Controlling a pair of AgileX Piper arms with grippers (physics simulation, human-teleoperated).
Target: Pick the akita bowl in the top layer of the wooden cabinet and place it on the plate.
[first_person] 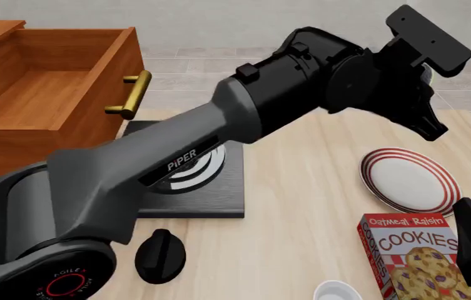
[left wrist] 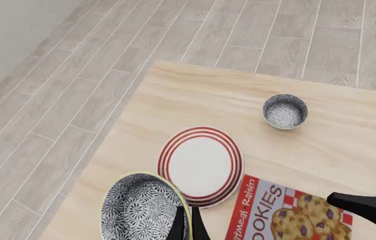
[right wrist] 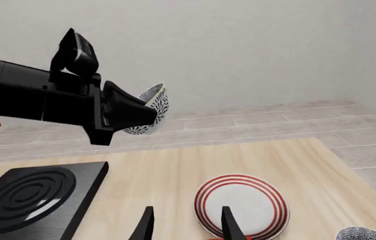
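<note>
My left gripper (left wrist: 189, 226) is shut on the rim of the akita bowl (left wrist: 138, 210), a white bowl with dense dark patterning. The bowl (right wrist: 153, 107) hangs tilted in the air, above and to one side of the plate (right wrist: 241, 205). The red-striped plate (first_person: 409, 180) lies on the table, with the left gripper (first_person: 431, 128) above its far edge; the front view hides the bowl behind that arm. The wooden cabinet (first_person: 2, 156) stands at the left, its top layer (first_person: 60, 87) pulled out and holding nothing. My right gripper (right wrist: 186, 227) is open, low near the plate.
A cookies box (first_person: 410, 256) lies just in front of the plate. A small patterned cup (left wrist: 284, 111) stands to the right of the plate. A black burner plate (first_person: 193, 175) and a black knob (first_person: 160, 253) sit mid-table. A white cup (first_person: 335, 292) is at the front edge.
</note>
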